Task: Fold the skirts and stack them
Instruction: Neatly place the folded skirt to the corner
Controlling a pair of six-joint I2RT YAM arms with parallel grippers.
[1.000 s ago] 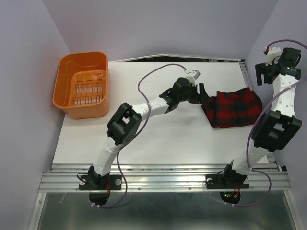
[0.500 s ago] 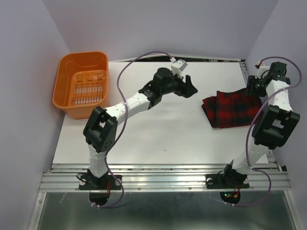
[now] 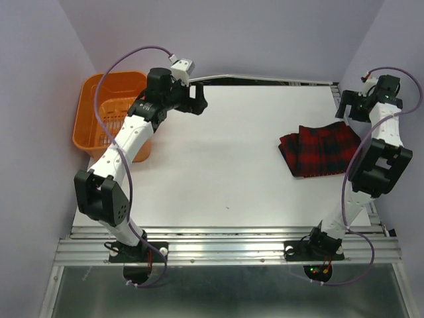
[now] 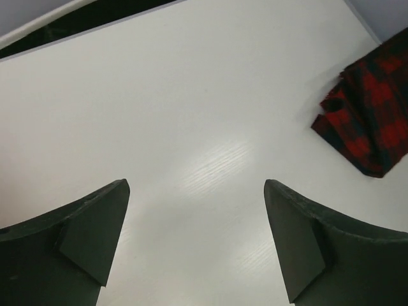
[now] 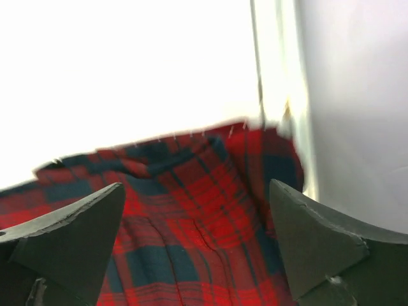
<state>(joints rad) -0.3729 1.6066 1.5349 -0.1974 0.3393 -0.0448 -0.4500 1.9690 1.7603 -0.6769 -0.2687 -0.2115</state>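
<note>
The red-and-navy plaid skirt (image 3: 320, 151) lies folded on the right side of the white table (image 3: 218, 165). It also shows in the left wrist view (image 4: 373, 115) and fills the lower part of the right wrist view (image 5: 191, 236). My right gripper (image 3: 348, 107) is open and empty, hovering over the skirt's far right corner. My left gripper (image 3: 197, 99) is open and empty at the table's far left, beside the orange basket (image 3: 99, 112). The polka-dot skirt is out of view.
The orange plastic basket stands at the far left; my left arm crosses above it. Purple walls close in the left, back and right. A metal rail (image 3: 225, 246) runs along the near edge.
My left arm has swung far left, from beside the plaid skirt to near the basket. My right gripper has come down toward the skirt's far right corner.
</note>
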